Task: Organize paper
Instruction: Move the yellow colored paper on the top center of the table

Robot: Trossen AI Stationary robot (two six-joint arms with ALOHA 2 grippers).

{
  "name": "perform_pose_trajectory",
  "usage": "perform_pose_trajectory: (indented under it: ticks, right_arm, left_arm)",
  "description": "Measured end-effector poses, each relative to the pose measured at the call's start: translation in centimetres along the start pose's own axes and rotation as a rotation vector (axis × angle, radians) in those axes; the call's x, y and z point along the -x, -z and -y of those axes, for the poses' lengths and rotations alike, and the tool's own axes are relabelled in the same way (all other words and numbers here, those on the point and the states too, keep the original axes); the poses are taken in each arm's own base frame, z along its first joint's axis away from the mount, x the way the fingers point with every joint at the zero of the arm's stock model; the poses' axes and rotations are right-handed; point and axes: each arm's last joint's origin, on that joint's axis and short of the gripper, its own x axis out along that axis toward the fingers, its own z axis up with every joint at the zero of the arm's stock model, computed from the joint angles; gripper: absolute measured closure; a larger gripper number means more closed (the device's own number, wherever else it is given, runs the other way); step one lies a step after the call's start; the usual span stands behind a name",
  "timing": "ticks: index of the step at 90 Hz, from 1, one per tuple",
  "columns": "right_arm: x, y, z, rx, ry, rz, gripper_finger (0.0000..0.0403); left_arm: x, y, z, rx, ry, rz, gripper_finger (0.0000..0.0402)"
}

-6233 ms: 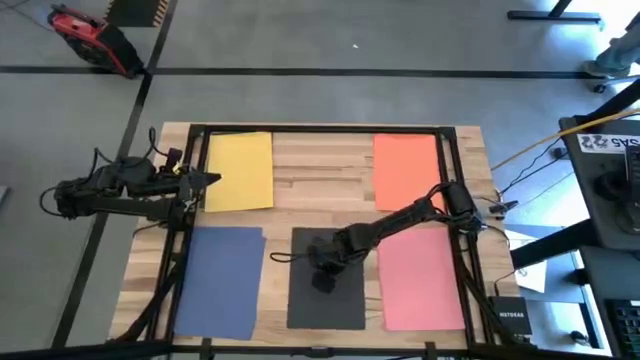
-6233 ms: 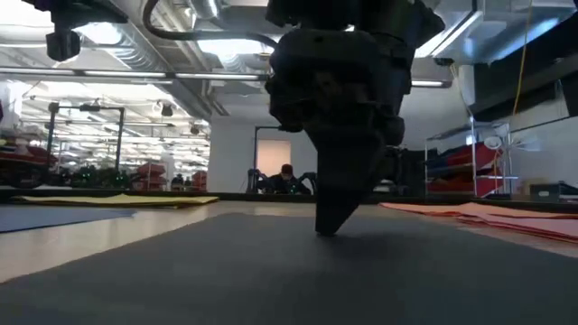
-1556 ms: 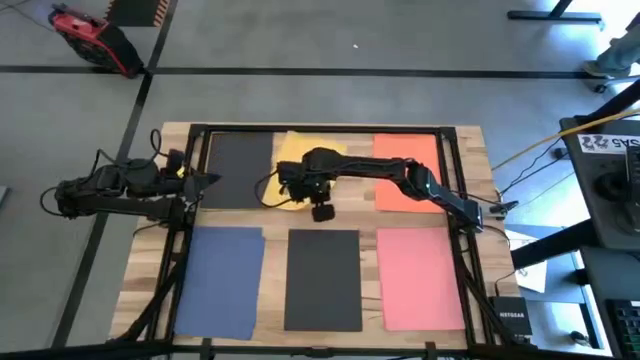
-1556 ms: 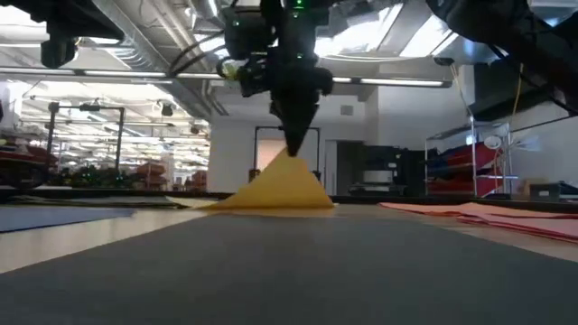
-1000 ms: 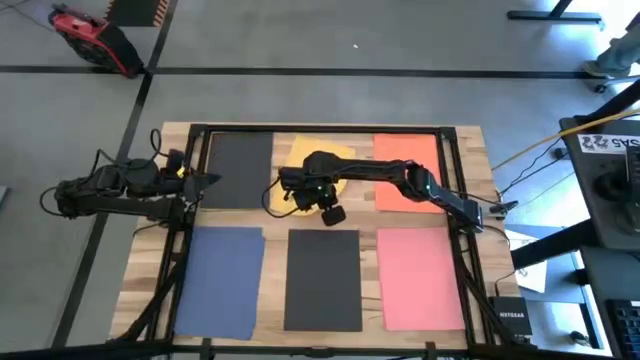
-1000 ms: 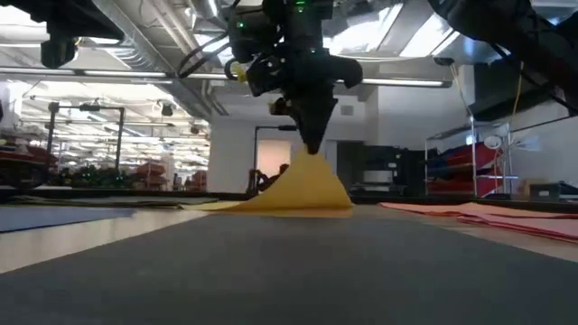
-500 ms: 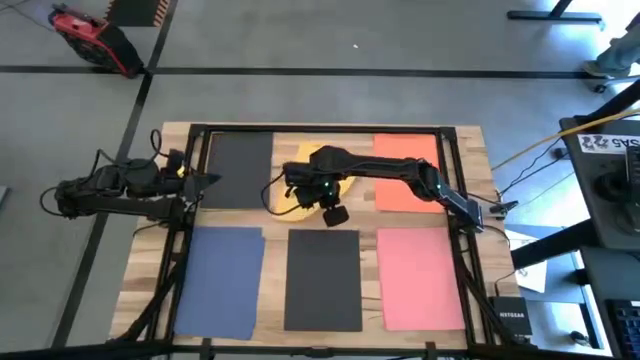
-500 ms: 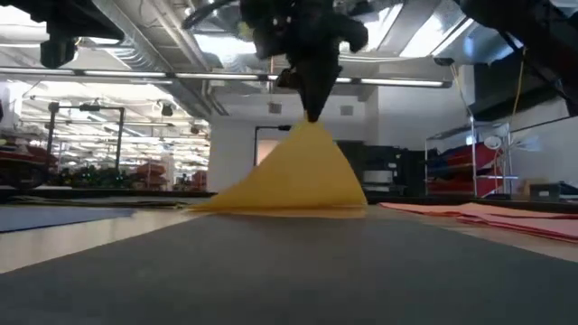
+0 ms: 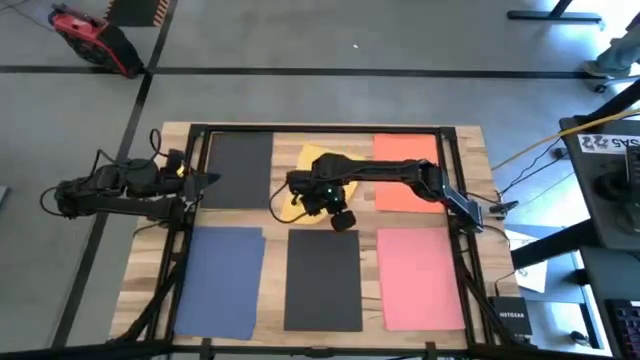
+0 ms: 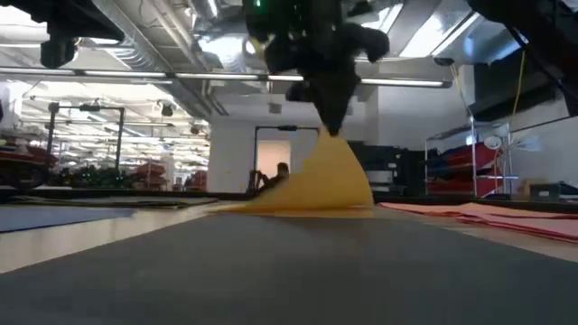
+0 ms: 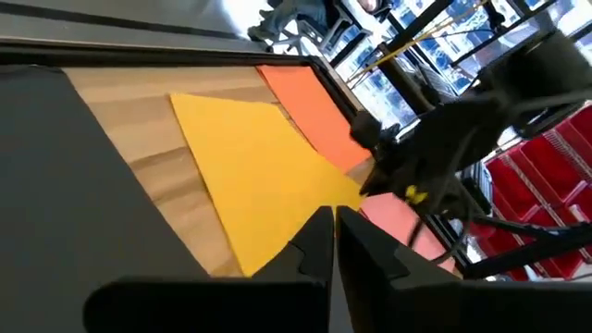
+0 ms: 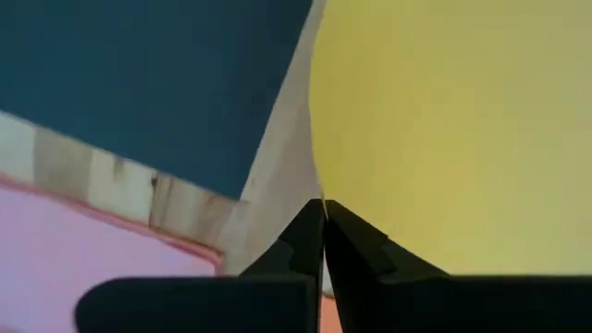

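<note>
My right fingers (image 10: 332, 126) pinch the yellow paper (image 9: 312, 158) at its near edge, lifting it off the worktop (image 9: 275, 215) between the black sheet (image 9: 238, 170) and orange sheet (image 9: 405, 170); my left fingers (image 9: 212, 179) wait pressed together at the worktop's left edge.

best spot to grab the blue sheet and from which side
Judging by its pose, take the blue sheet at its edge nearest the table's middle, coming from above. It lies flat with bare wood beside that edge, and the idle left gripper is nearest.
</note>
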Motion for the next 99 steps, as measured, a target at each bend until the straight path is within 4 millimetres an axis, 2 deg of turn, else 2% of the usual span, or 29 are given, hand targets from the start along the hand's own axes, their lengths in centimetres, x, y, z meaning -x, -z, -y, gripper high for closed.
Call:
perform_pose_trajectory:
  ticks: [25, 46, 65, 76, 99]
  right_arm:
    - [-2.7, 1.2, -0.3, -0.049, -0.045, -0.042, 0.0403]
    - [-5.4, 2.1, 0.2, -0.078, -0.030, -0.099, 0.0403]
    - [-6.0, 2.1, 0.8, -0.171, -0.021, -0.065, 0.0397]
    - [-6.0, 2.2, 1.1, -0.284, -0.024, -0.055, 0.0371]
    - [-5.9, 2.2, 1.0, -0.405, -0.121, -0.037, 0.0277]
  left_arm:
    - [0.0, 0.0, 0.0, 0.008, -0.009, 0.011, 0.0402]
    - [0.0, 0.0, -0.1, 0.012, -0.017, 0.020, 0.0402]
    - [0.0, 0.0, -0.1, 0.026, -0.018, 0.021, 0.0402]
    - [0.0, 0.0, -0.1, 0.026, -0.019, 0.022, 0.0402]
    - [0.0, 0.0, -0.1, 0.026, -0.019, 0.021, 0.0402]
